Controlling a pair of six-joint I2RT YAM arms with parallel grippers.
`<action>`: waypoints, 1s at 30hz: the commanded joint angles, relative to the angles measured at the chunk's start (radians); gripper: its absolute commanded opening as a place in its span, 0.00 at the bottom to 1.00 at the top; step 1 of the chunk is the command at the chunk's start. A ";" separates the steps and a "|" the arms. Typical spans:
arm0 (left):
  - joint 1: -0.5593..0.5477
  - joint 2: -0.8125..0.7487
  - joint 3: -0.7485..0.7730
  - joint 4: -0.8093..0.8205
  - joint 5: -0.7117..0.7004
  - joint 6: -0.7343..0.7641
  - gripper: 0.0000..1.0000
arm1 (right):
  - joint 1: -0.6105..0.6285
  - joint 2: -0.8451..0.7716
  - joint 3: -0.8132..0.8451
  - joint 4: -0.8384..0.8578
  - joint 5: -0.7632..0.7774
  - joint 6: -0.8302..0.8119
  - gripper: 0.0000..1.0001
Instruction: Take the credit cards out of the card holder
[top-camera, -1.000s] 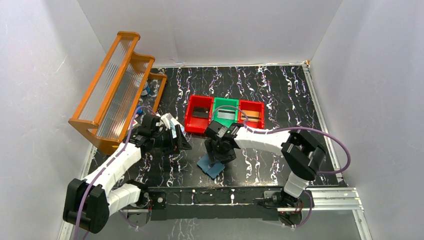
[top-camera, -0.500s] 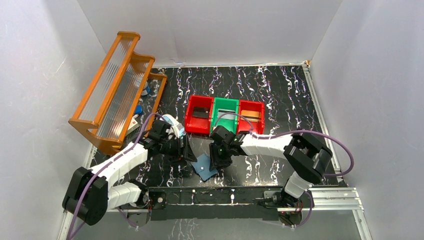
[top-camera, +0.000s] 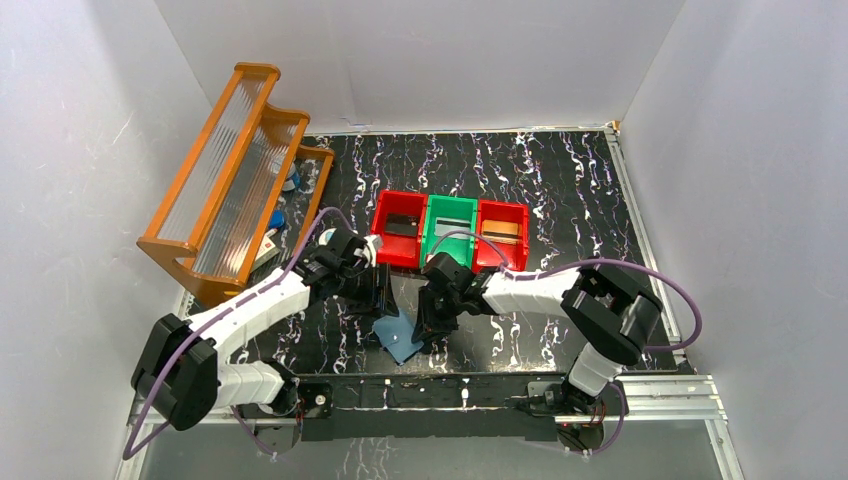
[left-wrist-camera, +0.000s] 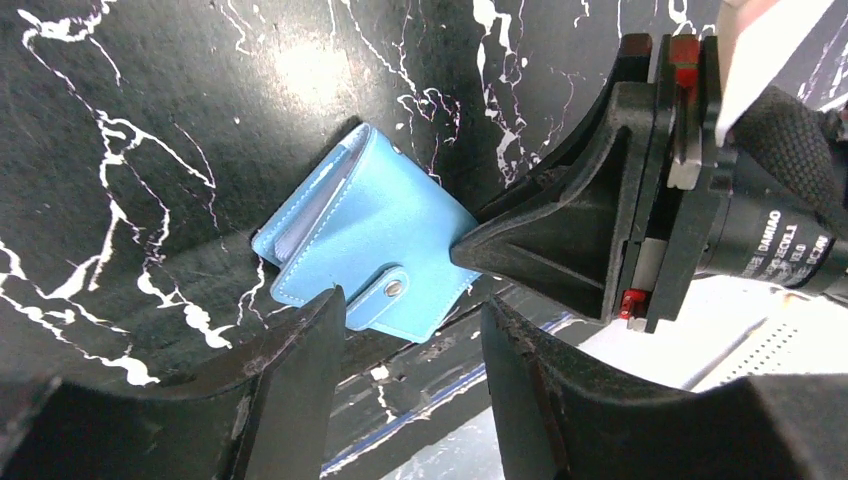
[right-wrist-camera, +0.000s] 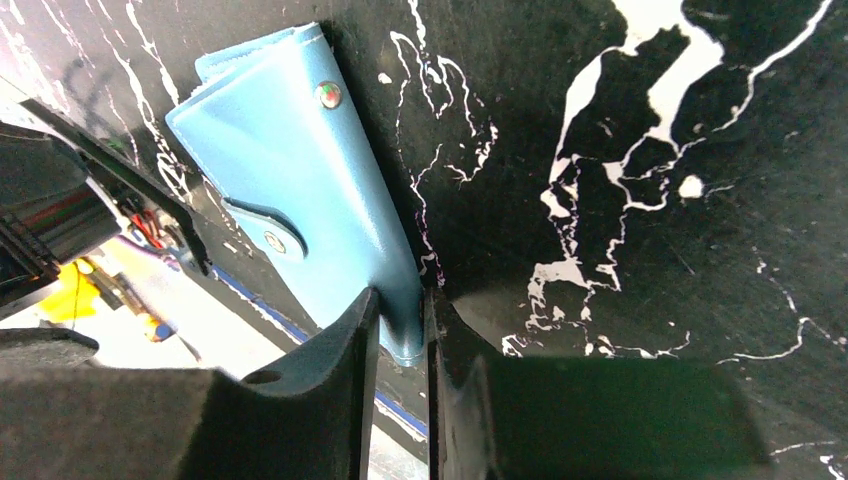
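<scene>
low at the near edge of the counter (top-camera: 560, 190), between my two arms, lies the card holder (top-camera: 400, 338), folded over on itself with its small tab (left-wrist-camera: 385, 298) at the end nearest my left gripper (left-wrist-camera: 410, 312). my right gripper (right-wrist-camera: 400, 305) is clenched on one thin edge of the holder, jaws almost together with only blue leather between them. i judge that pinch is there to pin it so it cannot slide on the slick top. my left gripper is about half open and grasps nothing, its fingers standing either side of the tab end. i think it is placed to catch the flap while the far side is held fast. a pale lining shows along the holder's open edge, but i cannot tell whether a card sits inside. farther back, well apart from the holder, three bins stand in a row: a black card (top-camera: 402, 226) in the left red bin (top-camera: 378, 238), a pale card (top-camera: 452, 230) in the green bin (top-camera: 430, 218), and a tan-orange card (top-camera: 503, 233) in the right red bin (top-camera: 524, 235). by my reckoning the credit cards are already out.
</scene>
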 joint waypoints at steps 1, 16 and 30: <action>-0.045 0.032 0.066 -0.064 -0.036 0.114 0.52 | -0.033 -0.002 -0.058 0.044 0.042 0.018 0.19; -0.186 0.245 0.187 -0.090 -0.079 0.317 0.51 | -0.083 -0.036 -0.117 0.105 0.025 0.052 0.22; -0.231 0.351 0.204 -0.152 -0.166 0.341 0.40 | -0.096 -0.043 -0.125 0.115 0.026 0.071 0.23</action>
